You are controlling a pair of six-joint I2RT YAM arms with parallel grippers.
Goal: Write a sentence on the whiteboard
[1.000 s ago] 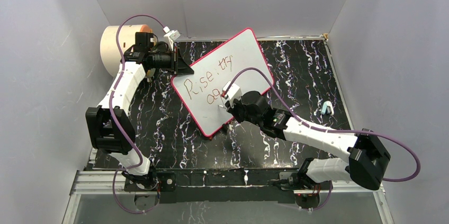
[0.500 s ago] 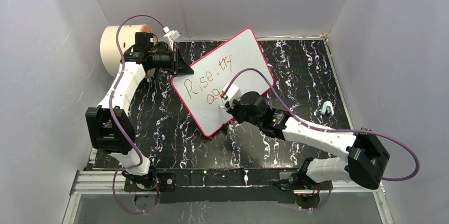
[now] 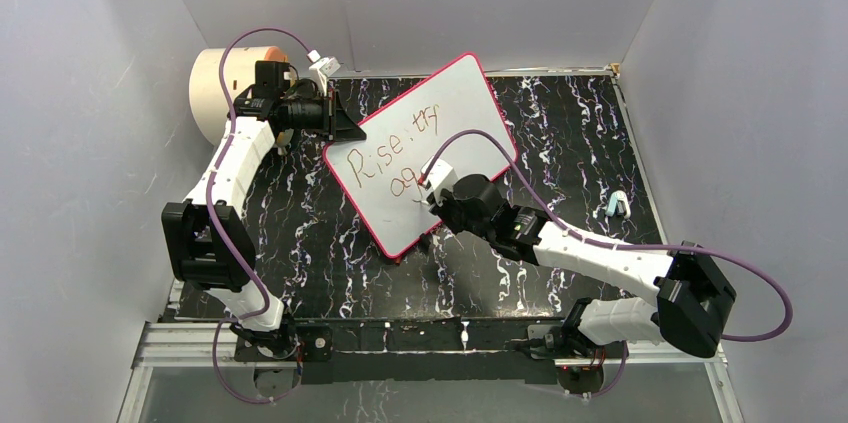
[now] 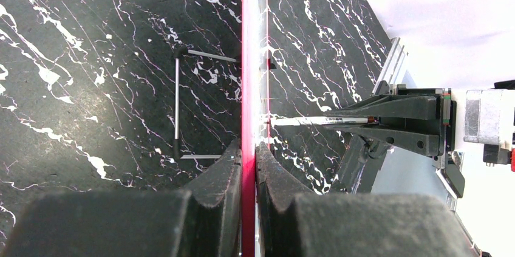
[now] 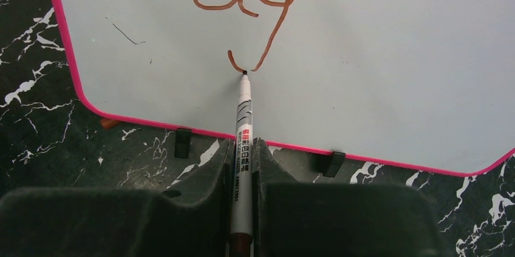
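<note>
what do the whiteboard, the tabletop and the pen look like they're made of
The whiteboard: smooth, faintly glossy white face, likely coated board; its pink rim looks plastic. The tabletop: black with white veins, marble-look; stone or print, cannot tell. The pen: white printed barrel, probably plastic.

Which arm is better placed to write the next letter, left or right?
Right. The right gripper holds the marker, its tip on the whiteboard at the end of the unfinished sentence. The left gripper is clamped on the board's rim.
</note>
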